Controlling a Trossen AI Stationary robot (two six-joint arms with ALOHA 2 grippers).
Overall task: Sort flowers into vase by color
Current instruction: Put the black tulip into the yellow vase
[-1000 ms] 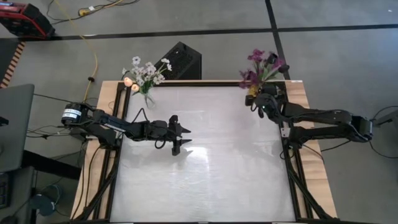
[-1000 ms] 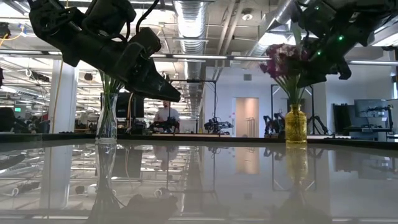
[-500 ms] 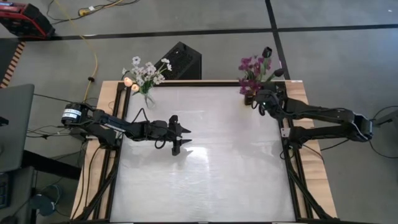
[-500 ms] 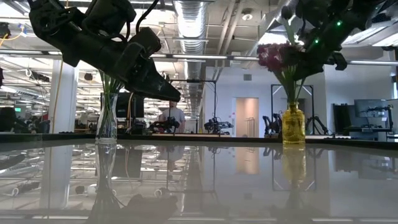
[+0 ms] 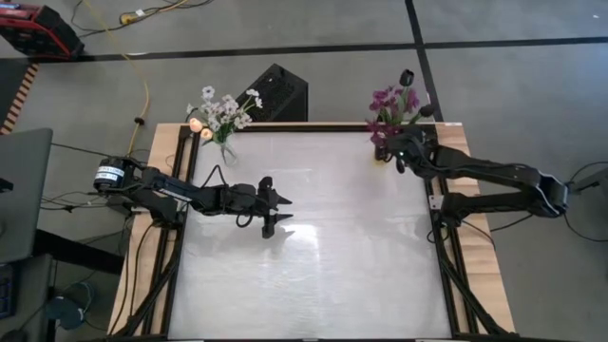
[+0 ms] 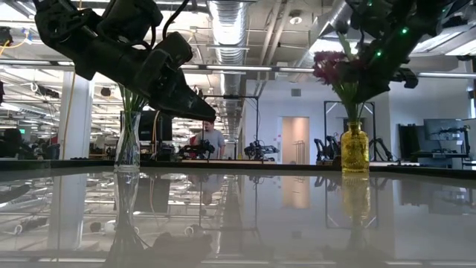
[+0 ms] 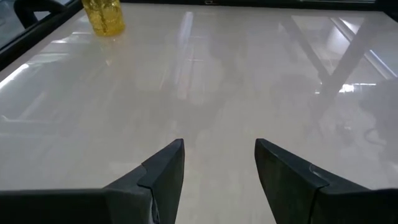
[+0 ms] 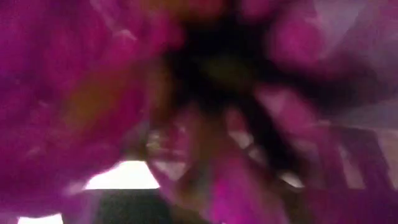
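A yellow vase (image 6: 355, 149) stands on its base at the table's far right corner and holds purple flowers (image 5: 388, 101) and a dark bud (image 5: 407, 78). My right gripper (image 5: 396, 152) hovers right at this bunch; its wrist view shows only blurred purple petals (image 8: 93, 74). A clear vase (image 6: 128, 141) at the far left corner holds white blossoms (image 5: 226, 106) and peach buds (image 5: 198, 125). My left gripper (image 5: 285, 211) is open, above the table's left half and over bare table (image 7: 219, 146).
A black box (image 5: 277, 90) sits on the floor beyond the far edge. Black rails (image 5: 180, 228) run along both sides of the white tabletop (image 5: 332, 247). A person (image 6: 213, 141) stands in the room behind. The yellow vase (image 7: 104, 15) also shows far off in the left wrist view.
The purple bunch has swayed in the yellow vase, leaning toward the table's left and then partly back; the dark bud now stands out farther toward the far edge. My right gripper has shifted slightly beside the bunch. The left arm has kept still.
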